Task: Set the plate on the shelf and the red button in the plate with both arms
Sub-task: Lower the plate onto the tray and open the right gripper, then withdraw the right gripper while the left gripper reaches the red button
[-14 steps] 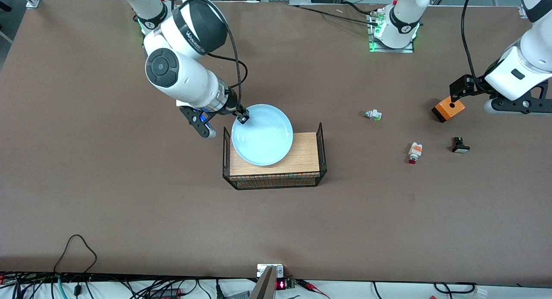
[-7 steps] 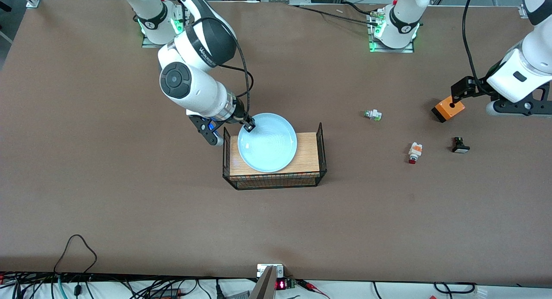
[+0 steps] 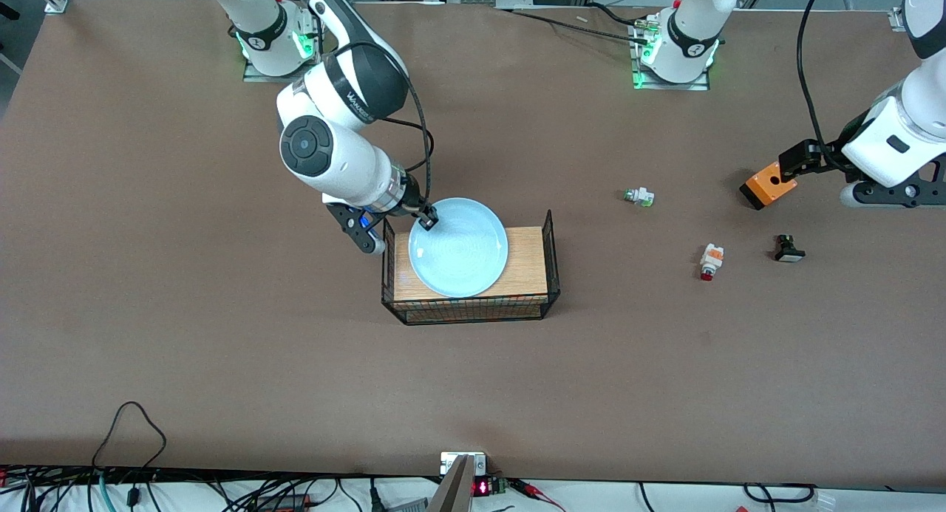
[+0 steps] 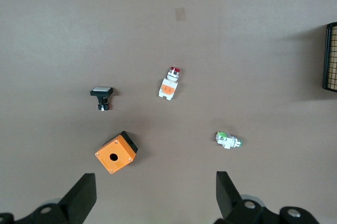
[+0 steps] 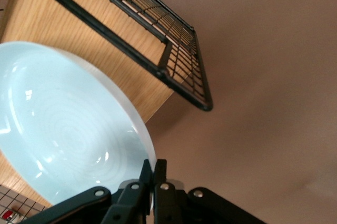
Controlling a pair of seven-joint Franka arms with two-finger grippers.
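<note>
While the rim of the plate (image 3: 458,247) is pinched between the fingers (image 5: 146,177) of the right gripper (image 3: 426,218), the plate is held over the wooden floor of a wire basket (image 3: 550,235) at mid-counter (image 3: 185,312). Fingers (image 4: 83,196) of the left gripper (image 4: 155,197) are spread wide and empty above an orange box (image 3: 768,186) toward the left arm's end. The red button (image 3: 710,260) is seen lying on the counter, nearer the front camera than the box, between a green-tipped button (image 3: 639,196) and a black button (image 3: 788,248), apart from each.
</note>
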